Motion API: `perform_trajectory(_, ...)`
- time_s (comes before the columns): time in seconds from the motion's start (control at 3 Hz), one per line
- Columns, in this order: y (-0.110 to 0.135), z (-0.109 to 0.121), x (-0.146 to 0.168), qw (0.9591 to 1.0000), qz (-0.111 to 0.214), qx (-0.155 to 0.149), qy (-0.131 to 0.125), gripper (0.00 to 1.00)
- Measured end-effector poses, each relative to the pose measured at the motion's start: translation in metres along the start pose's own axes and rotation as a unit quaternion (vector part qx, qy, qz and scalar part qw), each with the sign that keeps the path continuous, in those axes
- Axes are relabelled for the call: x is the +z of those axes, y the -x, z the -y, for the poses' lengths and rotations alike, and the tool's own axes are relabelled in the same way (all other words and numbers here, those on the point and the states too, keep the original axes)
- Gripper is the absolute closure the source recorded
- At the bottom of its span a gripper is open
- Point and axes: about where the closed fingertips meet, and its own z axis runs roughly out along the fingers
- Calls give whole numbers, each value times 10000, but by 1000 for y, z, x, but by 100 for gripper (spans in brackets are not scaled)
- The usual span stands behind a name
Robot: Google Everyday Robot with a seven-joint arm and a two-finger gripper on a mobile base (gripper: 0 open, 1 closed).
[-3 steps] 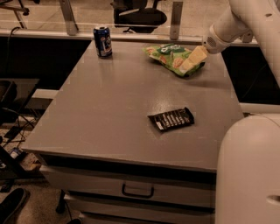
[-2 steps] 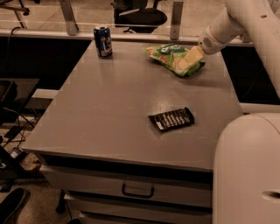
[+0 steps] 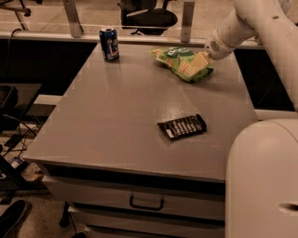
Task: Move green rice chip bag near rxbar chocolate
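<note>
Part of green rice chip bag (image 3: 173,57) behind end effector (image 3: 197,63)

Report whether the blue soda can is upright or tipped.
Upright: the blue soda can stands on its base, rim up, on the grey table. The gripper is at the crinkly green rice chip bag.

Robot arm works in an office-style test space

A grey cabinet (image 3: 116,121) with a handled drawer (image 3: 146,203) stands before a glass partition (image 3: 93,14). A black swivel office chair (image 3: 148,17) sits behind the glass, and cables (image 3: 14,135) trail across the floor at left. The gripper (image 3: 198,62) is at the cabinet's far right, against the green rice chip bag (image 3: 177,58).
</note>
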Motion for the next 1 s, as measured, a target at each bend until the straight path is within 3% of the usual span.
perform_trajectory(0.33, 0, -10, -9, 9999, -7, -126, 45, 70)
perform_trajectory(0.67, -5, -38, -41, 9988, 43, -484, 110, 99)
perform_trajectory(1.0, -16, -64, -63, 9973, 96, -693, 233, 100)
